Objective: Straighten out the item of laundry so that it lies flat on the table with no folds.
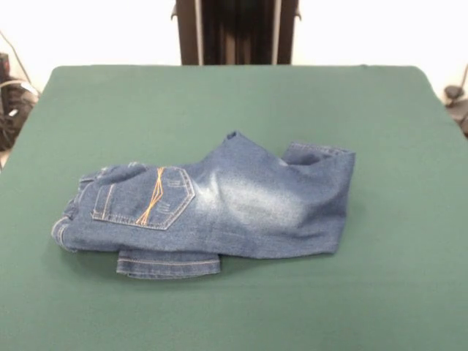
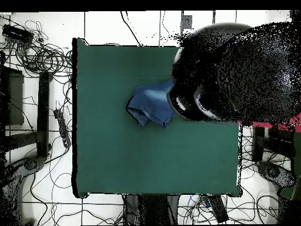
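Lengthwise the jeans [image 1: 212,208] run across the table [image 1: 234,95] — one leg doubled under the near edge — with no claw showing in the front view.

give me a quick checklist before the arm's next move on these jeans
1. Jeans lying flat: not ok, folded over themselves, one leg hem sticking out underneath at the front.
2. Jeans fully on the table: ok in the front view.
3. Green cloth around the jeans free of other objects: ok in the front view.
4. Gripper position: cannot tell exactly, the gripper shows only as a dark shape in the overhead view.
5. Overhead view unobstructed: not ok, a large dark round shape covers part of the jeans.
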Controlling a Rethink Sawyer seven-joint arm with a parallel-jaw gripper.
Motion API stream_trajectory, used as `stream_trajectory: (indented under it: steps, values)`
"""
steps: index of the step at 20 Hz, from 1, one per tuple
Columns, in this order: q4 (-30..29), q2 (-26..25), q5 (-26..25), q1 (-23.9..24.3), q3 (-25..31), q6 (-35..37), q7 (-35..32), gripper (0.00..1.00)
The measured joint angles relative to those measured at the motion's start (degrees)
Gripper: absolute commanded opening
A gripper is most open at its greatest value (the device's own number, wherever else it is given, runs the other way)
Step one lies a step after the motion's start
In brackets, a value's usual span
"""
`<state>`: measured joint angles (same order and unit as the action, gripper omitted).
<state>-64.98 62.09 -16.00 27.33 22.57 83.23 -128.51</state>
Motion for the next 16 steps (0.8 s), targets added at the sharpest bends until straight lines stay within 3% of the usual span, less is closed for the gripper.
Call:
stream_trajectory:
  steps: [16]
  values:
    - [-3.87,0.48,1.17,0.03,-0.01,-7.34,0.00,1.00]
